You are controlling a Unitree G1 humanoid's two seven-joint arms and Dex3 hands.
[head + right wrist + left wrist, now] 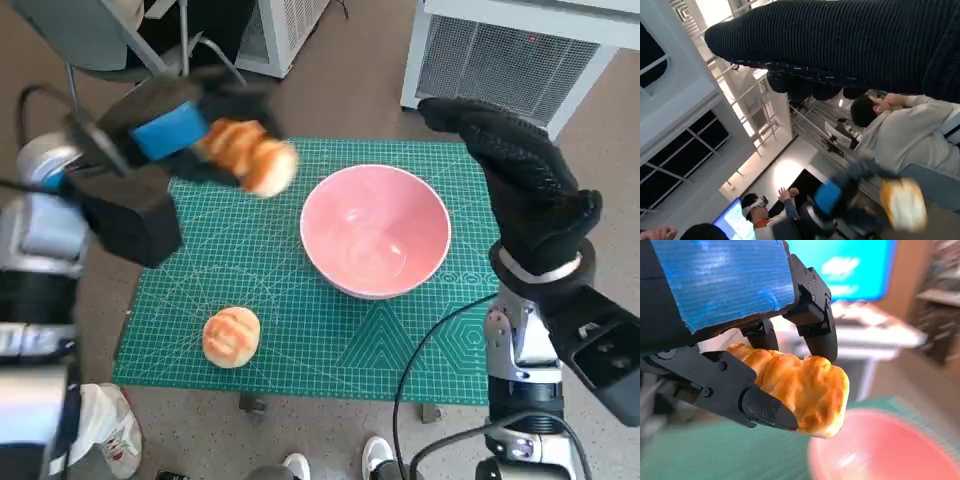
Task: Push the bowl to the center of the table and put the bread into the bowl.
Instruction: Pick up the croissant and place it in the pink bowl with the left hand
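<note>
While the left robot hand (185,130) hangs above the far left part of the green cutting mat (300,330), its black fingers (765,407) are closed round a golden bread roll (250,155), which is lifted off the surface and sits to the left of the pink bowl (375,232). From the left wrist view the roll (805,390) is clamped from both sides, with the bowl's rim (880,450) blurred beneath it. The bowl stands upright on the mat, a little right of its middle, with nothing inside. A second bread roll (231,336) lies on the mat near its front left corner, well apart from the bowl. The right robot hand (520,180), gloved, is raised just right of the bowl, fingers extended and holding nothing. People (900,130) show in the right wrist view.
</note>
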